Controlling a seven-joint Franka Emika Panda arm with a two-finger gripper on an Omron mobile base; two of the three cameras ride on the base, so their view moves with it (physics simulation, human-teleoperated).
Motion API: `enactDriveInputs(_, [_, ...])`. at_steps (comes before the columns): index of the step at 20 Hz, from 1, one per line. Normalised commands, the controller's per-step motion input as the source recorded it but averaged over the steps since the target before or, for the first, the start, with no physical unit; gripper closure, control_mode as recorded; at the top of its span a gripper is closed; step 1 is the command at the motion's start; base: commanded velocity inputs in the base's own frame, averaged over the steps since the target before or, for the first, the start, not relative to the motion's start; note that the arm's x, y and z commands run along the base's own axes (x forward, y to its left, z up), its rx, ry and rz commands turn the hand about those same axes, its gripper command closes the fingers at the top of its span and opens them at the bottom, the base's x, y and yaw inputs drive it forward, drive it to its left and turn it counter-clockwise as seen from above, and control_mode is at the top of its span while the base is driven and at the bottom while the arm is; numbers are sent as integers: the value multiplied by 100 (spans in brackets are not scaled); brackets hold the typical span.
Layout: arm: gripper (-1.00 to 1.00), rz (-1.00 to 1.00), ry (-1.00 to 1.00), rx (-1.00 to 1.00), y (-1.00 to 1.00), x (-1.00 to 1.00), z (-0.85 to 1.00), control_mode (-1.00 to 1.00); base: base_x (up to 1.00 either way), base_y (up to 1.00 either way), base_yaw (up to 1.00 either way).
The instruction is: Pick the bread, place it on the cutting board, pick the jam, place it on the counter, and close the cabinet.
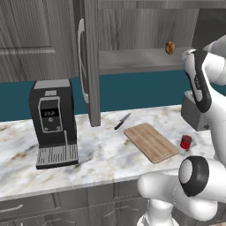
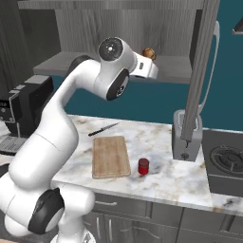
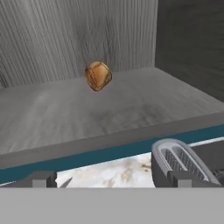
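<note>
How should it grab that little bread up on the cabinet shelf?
Probably around the middle of the bread, coming straight in from the open front of the cabinet. It is a small rounded lump standing alone on the shelf, and the open gripper already faces it.

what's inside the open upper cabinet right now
On the cabinet shelf sits only the bread, toward the back wall. The shelf part hidden by the open door and the arm cannot be checked.
</note>
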Motion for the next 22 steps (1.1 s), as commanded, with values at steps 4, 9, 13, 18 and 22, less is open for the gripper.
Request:
enactDriveInputs(4, [-100,0,0,0,14,0,33,-100,0,0,0])
enactDriveInputs(9, [-100,0,0,0,10,4,12,-100,0,0,0])
enactDriveInputs(13, [-100,0,0,0,5,24,0,-100,0,0,0])
enactDriveInputs(18, [-100,0,0,0,4,33,0,-100,0,0,0])
enactDriveInputs(22, [-100,0,0,0,1,42,0,-100,0,0,0])
